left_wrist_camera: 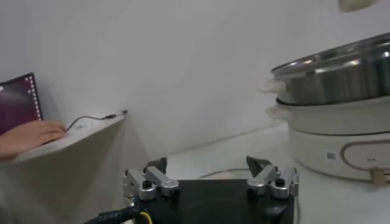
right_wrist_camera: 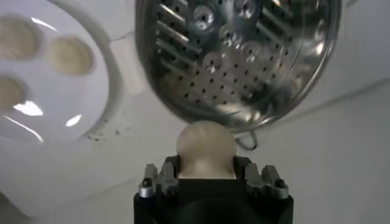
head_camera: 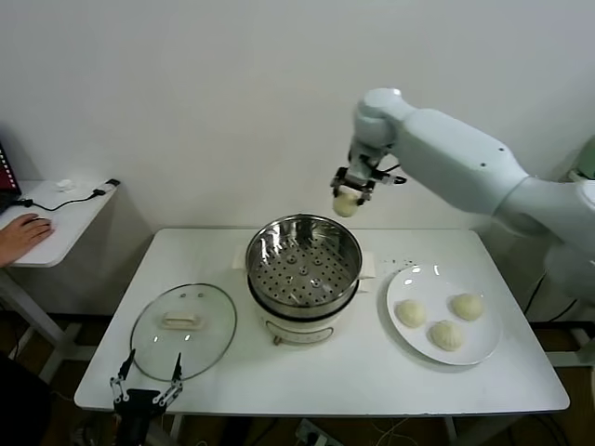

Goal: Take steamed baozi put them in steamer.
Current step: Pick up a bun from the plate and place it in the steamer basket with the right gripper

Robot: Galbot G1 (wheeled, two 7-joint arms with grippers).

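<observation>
Carried one bun (head_camera: 345, 203) high in the right gripper (head_camera: 351, 189), jaws closed on its sides, above and behind the steamer (head_camera: 303, 262). Nothing in the basket yet; three buns (head_camera: 446, 322) left on the plate (head_camera: 483, 349). Open air over the rim for lowering. Left gripper (head_camera: 146, 381) parked open beside the glass lid (head_camera: 183, 330).

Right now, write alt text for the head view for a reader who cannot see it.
The right end effector holds a bun in the air above and behind an empty steel steamer on a white table. Three buns sit on a plate to the steamer's right; a glass lid lies to its left, near the open left end effector.
</observation>
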